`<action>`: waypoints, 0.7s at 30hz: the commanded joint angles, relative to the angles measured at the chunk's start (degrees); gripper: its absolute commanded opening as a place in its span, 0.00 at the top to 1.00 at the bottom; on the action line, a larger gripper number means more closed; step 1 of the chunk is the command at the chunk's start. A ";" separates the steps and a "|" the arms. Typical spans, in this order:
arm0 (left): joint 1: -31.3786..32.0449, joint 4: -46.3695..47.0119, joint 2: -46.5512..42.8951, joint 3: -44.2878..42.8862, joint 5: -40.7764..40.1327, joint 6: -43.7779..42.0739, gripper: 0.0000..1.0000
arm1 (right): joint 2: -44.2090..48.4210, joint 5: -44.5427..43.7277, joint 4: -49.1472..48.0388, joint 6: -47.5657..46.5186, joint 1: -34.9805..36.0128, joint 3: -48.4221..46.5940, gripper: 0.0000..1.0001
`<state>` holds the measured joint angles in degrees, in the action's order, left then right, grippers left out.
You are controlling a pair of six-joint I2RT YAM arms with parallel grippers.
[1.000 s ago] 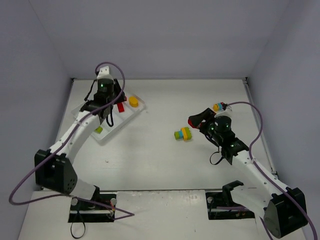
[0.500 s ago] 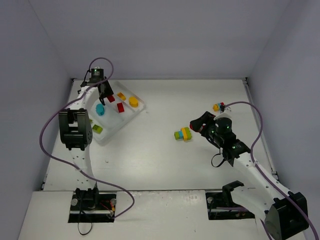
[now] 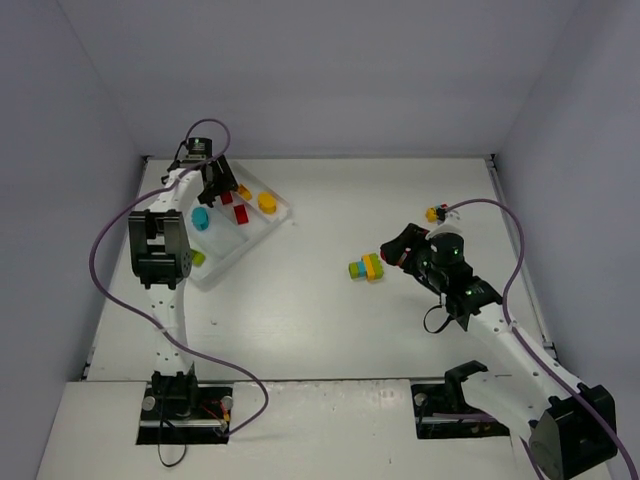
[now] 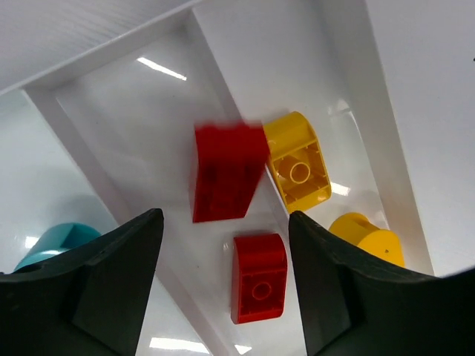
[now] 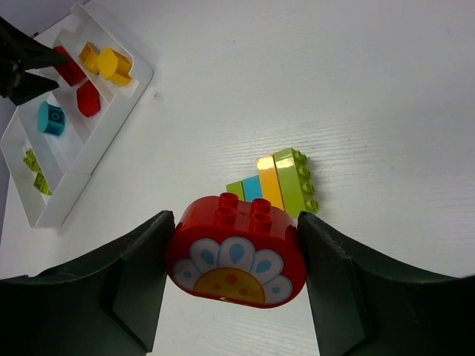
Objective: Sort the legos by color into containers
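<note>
The white tray [image 3: 226,262] lies at the far left, its long compartments being the containers. My left gripper [image 3: 214,186] hangs open over it. Below the open left gripper [image 4: 224,222], a blurred red lego [image 4: 226,174] and a second red lego [image 4: 260,278] lie in one compartment. Yellow legos [image 4: 299,170] fill the compartment beside it, and a teal one [image 4: 56,241] sits on the other side. My right gripper [image 3: 400,246] is shut on a red lego with a flower picture [image 5: 236,256]. It hovers just right of a green, teal and yellow cluster [image 3: 367,268].
A small multi-coloured cluster [image 3: 436,213] sits behind the right gripper near the cable. Green legos [image 5: 33,170] lie in the tray's outermost compartment. Grey walls close the table on three sides.
The left arm folded back and its gripper lowered over the tray's far end. Its jaws opened and a red lego now lies below them. The right gripper shifted slightly, still holding its lego.
</note>
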<state>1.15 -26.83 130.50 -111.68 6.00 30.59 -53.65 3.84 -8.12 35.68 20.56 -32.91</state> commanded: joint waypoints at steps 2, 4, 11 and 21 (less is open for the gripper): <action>-0.44 0.73 -9.28 1.28 0.32 0.09 0.37 | 1.79 0.21 -2.16 -3.60 -0.17 -3.30 0.99; -0.27 1.34 -13.66 3.82 1.64 0.00 0.36 | 2.14 1.61 -2.16 -5.69 -0.17 -4.09 0.99; 0.78 1.61 -29.85 12.88 6.12 -0.44 0.36 | 4.69 4.77 -5.22 -14.12 0.10 -4.10 1.00; 13.25 -4.37 -47.78 22.98 24.30 -1.85 0.31 | 5.05 17.69 -25.27 -22.57 4.04 2.41 1.00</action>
<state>10.70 -28.82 84.86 -91.98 19.97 29.41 -48.51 16.29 -20.12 18.39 22.55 -31.31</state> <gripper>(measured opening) 0.687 0.609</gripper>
